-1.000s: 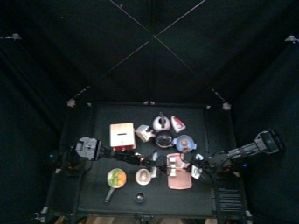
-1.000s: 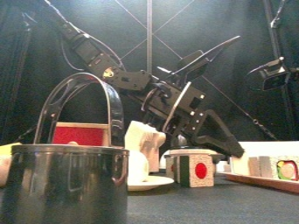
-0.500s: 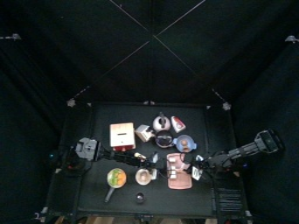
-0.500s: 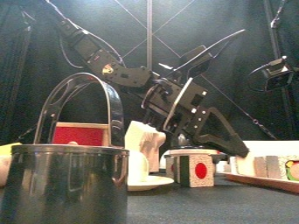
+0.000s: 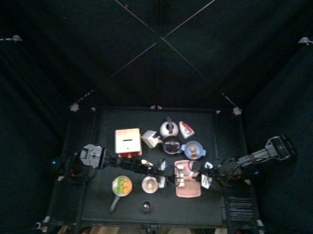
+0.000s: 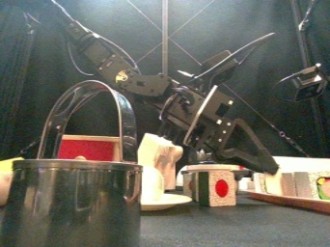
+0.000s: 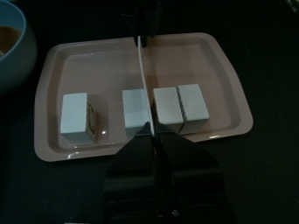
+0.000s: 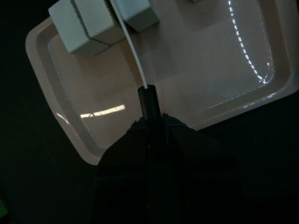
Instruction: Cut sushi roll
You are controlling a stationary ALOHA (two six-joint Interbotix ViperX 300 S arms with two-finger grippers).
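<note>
Sushi roll (image 7: 138,109) sits in a pink tray (image 7: 216,70) near the front of the counter (image 5: 104,119), toward the right side. It already reads as separate white blocks in a row: one off on its own, then three closer together. From the top view the tray (image 5: 186,180) is right between the two arms, which makes sense since both need to reach it.

The left claw (image 7: 149,144) looks clamped shut on a thin knife (image 7: 140,79). The blade runs straight across the row, lined up on the seam next to the second block. My guess is it's held perpendicular so it slices cleanly instead of dragging the pieces sideways.

The right claw (image 8: 146,122) also looks closed, on a second thin blade (image 8: 126,44) that angles in toward the blocks (image 8: 82,22) from the other side of the tray. It could be there to brace the roll, or to cut too; I can't tell which.

A blue pot stands right beside the tray, with a metal pot close by, but nothing crowds the cut.
</note>
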